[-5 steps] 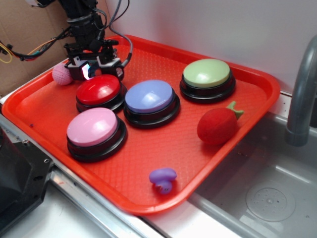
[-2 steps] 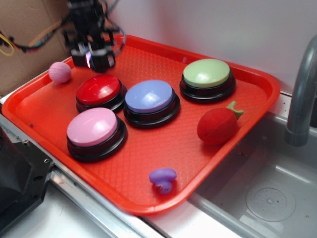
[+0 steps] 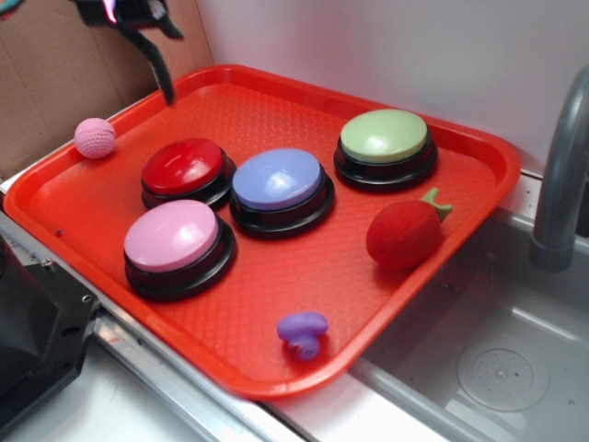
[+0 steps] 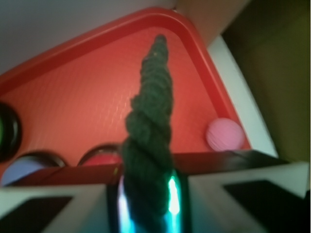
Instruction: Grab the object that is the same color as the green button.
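Note:
The dark green twisted rope piece (image 4: 150, 126) hangs from my gripper (image 4: 147, 196), whose jaws are shut on its upper end. In the exterior view the gripper (image 3: 129, 13) is high at the top left, above the tray's far left corner, with the rope (image 3: 158, 63) dangling below it, clear of the tray. The pale green button (image 3: 384, 136) sits at the back right of the red tray (image 3: 276, 364).
A pink ball (image 3: 95, 138) lies at the tray's left edge. Red button (image 3: 183, 167), blue-lilac button (image 3: 277, 180) and pink button (image 3: 172, 236) fill the middle. A red plush strawberry (image 3: 403, 233) and a small purple toy (image 3: 303, 331) lie near the right and front. A sink and faucet (image 3: 561, 166) lie to the right.
My gripper has risen from the tray floor behind the red button to the top left, lifting the green rope with it. The pink ball has shifted slightly left.

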